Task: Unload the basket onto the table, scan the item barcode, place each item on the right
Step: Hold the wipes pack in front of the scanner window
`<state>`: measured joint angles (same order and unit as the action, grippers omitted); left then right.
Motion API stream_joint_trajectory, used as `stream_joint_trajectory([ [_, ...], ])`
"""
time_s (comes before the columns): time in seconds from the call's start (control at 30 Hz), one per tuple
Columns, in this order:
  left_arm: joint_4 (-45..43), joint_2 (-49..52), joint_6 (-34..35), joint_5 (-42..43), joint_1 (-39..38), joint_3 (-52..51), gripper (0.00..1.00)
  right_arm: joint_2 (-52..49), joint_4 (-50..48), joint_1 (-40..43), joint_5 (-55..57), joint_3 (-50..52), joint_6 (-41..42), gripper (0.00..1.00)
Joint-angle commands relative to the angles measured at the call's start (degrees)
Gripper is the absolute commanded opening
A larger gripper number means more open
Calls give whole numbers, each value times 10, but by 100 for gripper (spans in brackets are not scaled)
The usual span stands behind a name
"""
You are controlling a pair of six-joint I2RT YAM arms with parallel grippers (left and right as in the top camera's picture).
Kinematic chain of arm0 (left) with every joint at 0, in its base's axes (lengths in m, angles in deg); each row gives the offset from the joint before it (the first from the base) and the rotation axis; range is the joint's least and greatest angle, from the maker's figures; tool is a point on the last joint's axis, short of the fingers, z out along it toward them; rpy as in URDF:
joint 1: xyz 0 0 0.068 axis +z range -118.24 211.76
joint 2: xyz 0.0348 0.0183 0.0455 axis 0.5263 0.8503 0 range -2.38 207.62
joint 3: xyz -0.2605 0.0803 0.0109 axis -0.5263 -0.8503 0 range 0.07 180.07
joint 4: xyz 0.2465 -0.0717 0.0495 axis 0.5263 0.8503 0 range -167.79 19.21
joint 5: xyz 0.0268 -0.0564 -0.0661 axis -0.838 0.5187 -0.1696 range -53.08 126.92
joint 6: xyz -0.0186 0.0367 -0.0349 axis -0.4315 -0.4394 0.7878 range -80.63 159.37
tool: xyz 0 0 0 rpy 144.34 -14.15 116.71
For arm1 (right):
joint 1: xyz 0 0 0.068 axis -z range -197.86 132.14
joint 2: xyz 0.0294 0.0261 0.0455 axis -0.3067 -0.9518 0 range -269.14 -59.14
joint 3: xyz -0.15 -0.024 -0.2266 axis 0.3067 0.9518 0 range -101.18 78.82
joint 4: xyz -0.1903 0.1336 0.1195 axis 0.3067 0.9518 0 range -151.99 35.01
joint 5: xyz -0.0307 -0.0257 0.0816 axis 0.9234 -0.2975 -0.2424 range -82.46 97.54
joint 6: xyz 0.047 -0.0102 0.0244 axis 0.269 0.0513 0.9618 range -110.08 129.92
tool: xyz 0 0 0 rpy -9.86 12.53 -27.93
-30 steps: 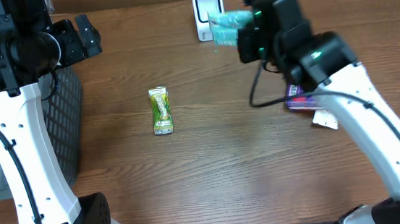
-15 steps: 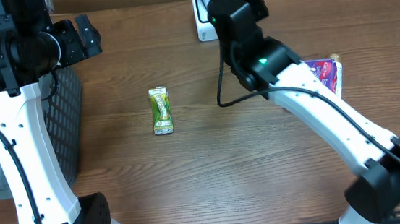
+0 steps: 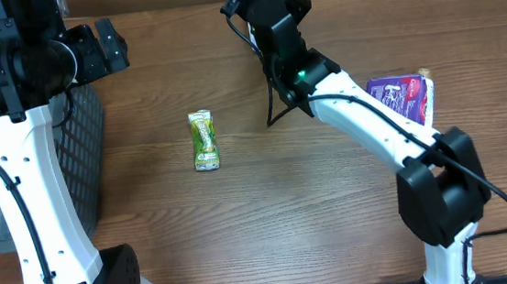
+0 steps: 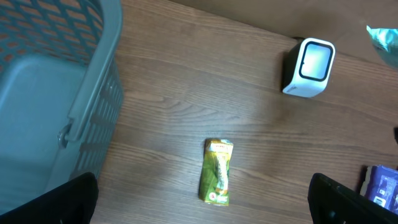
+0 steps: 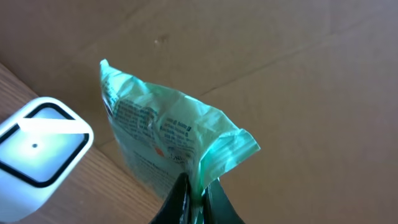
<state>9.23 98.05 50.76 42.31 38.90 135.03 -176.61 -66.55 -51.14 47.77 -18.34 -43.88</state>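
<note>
The green packet [image 5: 168, 143] is pinched at its bottom edge by the right pincer [image 5: 198, 196], which is clenched on it. The packet is held up just beside the one white scanner [image 5: 40, 146].

From above, one basket [image 3: 88, 147] stands at the left, near the left pincer [image 3: 105, 46]. One yellow-green packet [image 3: 204, 140] and one purple packet [image 3: 401, 97] lie on the tabletop [image 3: 315, 210], well apart.

From the left wrist, the left pincer's fingers [image 4: 62, 202] are spread wide, holding nothing. The basket shows only its bare floor.
</note>
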Motion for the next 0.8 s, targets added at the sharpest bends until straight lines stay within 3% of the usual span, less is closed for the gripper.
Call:
stream_joint_trajectory([
  [0.0, -2, 2, -11, 2, 0, 9, 100, -17, -39, 20, -29, -14, -20, 4],
  [0.2, -2, 2, -11, 2, 0, 9, 99, -46, -90, 45, -68, -14, -23, 4],
  [0.4, -2, 2, -11, 2, 0, 9, 100, -76, -106, 48, -97, -14, -94, 4],
  [0.77, -2, 2, -11, 2, 0, 9, 100, -123, -131, 53, -110, -14, -112, 4],
])
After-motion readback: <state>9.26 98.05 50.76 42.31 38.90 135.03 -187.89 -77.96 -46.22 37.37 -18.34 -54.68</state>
